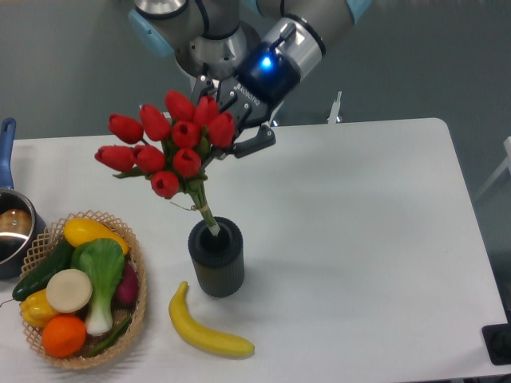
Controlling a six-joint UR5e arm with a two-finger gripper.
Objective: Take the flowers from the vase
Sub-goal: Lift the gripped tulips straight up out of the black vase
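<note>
The flowers point(166, 144), a bunch of red tulip buds with green leaves, hang tilted above the table. Their thin green stems point(204, 206) slant down, and the lower end still dips into the opening of the vase point(216, 257), a small dark grey ribbed cylinder standing upright. My gripper point(226, 132) is shut on the flowers at the right side of the bunch, just behind the buds; its fingertips are partly hidden by them.
A woven basket point(136, 307) of vegetables and fruit sits at the front left. A banana point(204, 330) lies just in front of the vase. A blue-handled metal pot point(11, 223) stands at the left edge. The robot base point(215, 76) rises behind.
</note>
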